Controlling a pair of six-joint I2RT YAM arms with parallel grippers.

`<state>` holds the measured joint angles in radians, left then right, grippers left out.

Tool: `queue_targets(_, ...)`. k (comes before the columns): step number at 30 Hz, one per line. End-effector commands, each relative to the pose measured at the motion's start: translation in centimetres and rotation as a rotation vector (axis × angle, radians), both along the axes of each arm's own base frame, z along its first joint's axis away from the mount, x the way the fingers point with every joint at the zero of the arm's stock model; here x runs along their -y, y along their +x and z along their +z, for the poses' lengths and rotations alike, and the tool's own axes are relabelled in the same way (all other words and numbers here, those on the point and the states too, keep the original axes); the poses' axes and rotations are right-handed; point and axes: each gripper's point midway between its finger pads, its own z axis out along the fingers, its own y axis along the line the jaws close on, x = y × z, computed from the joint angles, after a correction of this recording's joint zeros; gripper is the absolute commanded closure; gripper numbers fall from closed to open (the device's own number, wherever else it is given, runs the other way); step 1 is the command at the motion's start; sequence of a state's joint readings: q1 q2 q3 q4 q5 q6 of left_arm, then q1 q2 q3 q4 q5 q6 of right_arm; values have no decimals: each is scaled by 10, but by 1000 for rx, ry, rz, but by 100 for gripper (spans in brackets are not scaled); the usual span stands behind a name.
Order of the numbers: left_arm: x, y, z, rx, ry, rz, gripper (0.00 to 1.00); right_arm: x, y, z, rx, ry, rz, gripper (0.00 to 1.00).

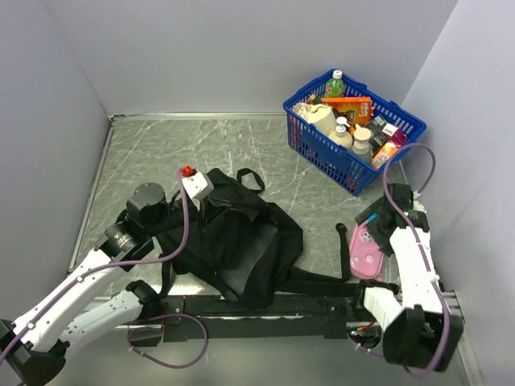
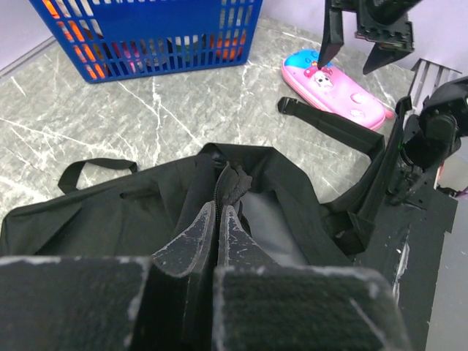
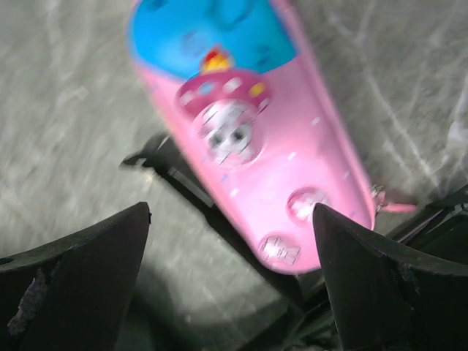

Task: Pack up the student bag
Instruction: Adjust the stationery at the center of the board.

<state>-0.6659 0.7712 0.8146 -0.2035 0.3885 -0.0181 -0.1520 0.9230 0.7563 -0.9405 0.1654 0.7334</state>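
The student bag (image 1: 241, 245) is a black fabric backpack lying flat in the middle of the table, with its straps trailing right. My left gripper (image 1: 207, 207) is at its upper left edge, shut on the fabric beside the zipper (image 2: 218, 208). The opening gapes a little and shows a grey lining (image 2: 267, 219). A pink and blue pencil case (image 1: 366, 251) lies to the right of the bag, partly on a strap (image 3: 186, 186). My right gripper (image 1: 375, 217) hangs open above the case, one finger on each side, not touching it.
A blue plastic mesh basket (image 1: 322, 149) full of bottles and packets stands at the back right. It also shows in the left wrist view (image 2: 146, 36). A black rail (image 1: 265, 305) runs along the near edge. Grey walls close in the table on the left, back and right.
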Motion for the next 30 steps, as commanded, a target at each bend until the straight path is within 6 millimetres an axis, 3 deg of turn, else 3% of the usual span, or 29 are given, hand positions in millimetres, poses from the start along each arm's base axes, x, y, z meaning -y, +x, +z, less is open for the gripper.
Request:
queue_targets(1, 1, -14, -8, -20, 9, -53, 99, 16, 23, -4, 84, 4, 28, 0)
queue_targets(3, 2, -13, -8, -23, 6, -51, 99, 27, 31, -2, 97, -46, 48, 0)
queue_targets(7, 2, -10, -9, -21, -7, -38, 99, 30, 52, -9, 72, -37, 106, 0)
queue_targets(15, -3, -6, -14, -13, 8, -4, 99, 47, 45, -48, -61, -80, 85, 0)
queue_targets(19, -3, -8, -16, -15, -6, -8, 99, 42, 51, -60, -33, -47, 115, 0)
queue_targets(23, -5, -6, -15, 2, -10, 8, 99, 12, 65, -71, 28, 109, 218, 0)
queue_targets(24, -5, -6, -15, 4, -12, 8, 99, -5, 71, -73, 64, 191, 262, 0)
queue_targets(27, -5, -5, -12, 14, -19, 11, 99, -39, 77, -69, 134, 343, 328, 0)
queue_targets(29, -4, -4, -11, 18, -20, 11, 99, -52, 84, -62, 186, 362, 345, 0)
queue_targets(30, -4, -4, -10, 20, -22, 12, 99, -70, 84, -56, 203, 371, 396, 0)
